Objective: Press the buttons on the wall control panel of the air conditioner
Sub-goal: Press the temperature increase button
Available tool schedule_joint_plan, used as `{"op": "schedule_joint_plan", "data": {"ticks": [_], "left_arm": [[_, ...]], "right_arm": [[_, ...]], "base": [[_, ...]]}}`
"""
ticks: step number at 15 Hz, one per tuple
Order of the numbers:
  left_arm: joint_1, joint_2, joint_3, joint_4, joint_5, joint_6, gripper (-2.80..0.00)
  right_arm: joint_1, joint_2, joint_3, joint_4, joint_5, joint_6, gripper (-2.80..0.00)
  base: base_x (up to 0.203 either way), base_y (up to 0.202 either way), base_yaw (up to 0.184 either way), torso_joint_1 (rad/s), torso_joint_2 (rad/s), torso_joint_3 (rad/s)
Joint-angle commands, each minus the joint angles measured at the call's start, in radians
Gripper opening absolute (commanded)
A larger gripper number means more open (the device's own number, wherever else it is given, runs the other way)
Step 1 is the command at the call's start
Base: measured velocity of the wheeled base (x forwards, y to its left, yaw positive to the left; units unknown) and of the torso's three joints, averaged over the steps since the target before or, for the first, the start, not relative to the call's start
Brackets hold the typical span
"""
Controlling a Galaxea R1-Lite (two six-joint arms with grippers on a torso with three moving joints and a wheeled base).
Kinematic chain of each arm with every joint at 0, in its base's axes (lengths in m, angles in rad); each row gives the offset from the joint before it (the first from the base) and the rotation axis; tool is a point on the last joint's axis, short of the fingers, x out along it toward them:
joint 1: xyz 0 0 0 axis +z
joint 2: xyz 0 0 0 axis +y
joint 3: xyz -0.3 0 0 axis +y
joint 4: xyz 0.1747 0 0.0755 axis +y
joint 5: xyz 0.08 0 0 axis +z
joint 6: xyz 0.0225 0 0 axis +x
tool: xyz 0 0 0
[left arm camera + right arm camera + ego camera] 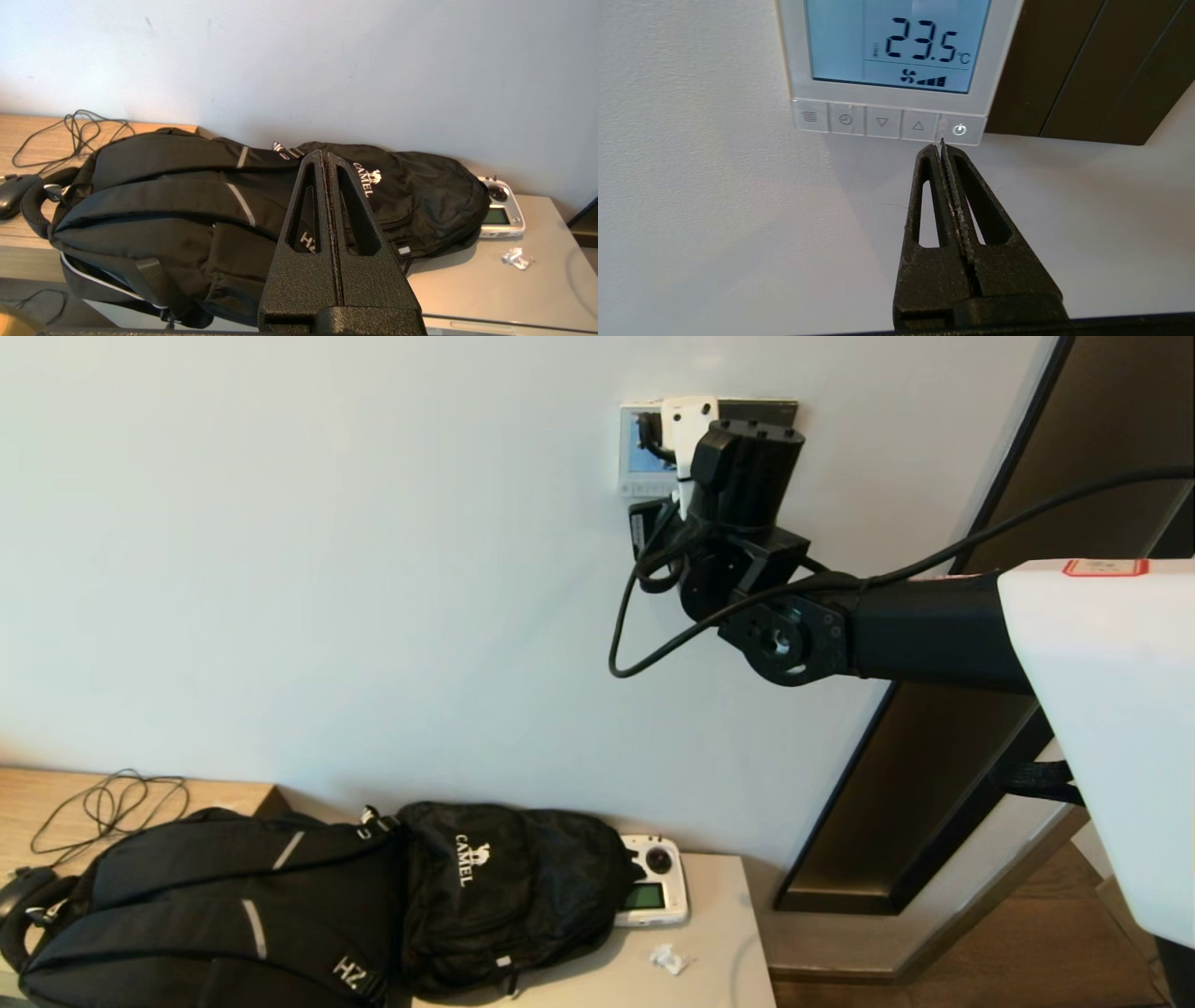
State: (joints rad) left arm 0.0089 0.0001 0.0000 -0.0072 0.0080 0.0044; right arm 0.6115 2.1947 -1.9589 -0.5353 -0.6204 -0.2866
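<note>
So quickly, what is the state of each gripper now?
Left gripper: jaws closed, holding nothing, above the black backpack.
Right gripper: jaws closed, holding nothing, tips just below the buttons of the wall control panel.

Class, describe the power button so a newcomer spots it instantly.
Find the white control panel with its lit blue screen on the wall. Along its bottom edge runs a row of five buttons. The power button is the end one nearest the dark plate, marked with a glowing circle.
</note>
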Motion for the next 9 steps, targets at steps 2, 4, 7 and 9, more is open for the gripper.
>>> {"op": "schedule_joint_plan", "data": {"ticks": [2,4,7,9], "left_arm": [[0.0,-0.002,0.0,0.0,0.001,0.0,-2.8],[0.0,-0.002,0.0,0.0,0.0,0.0,-2.8],[0.0,-0.002,0.0,0.0,0.001,0.002,-2.8],[0.0,-0.002,0.0,0.0,0.001,0.0,-2.8]], "right_arm": [[-0.004,0.01,-0.001,-0.003,-0.004,-0.002,-2.8],[-0.007,0.017,-0.001,-0.002,-0.002,-0.002,-2.8],[-0.007,0.026,-0.012,-0.002,-0.001,-0.002,-2.8],[-0.007,0.025,-0.012,-0.004,0.005,-0.002,-2.8]], "base": [[0.0,0.0,0.0,0.0,0.0,0.0],[0.0,0.0,0.0,0.0,0.0,0.0],[0.0,0.0,0.0,0.0,0.0,0.0],[0.0,0.0,0.0,0.0,0.0,0.0]]}}
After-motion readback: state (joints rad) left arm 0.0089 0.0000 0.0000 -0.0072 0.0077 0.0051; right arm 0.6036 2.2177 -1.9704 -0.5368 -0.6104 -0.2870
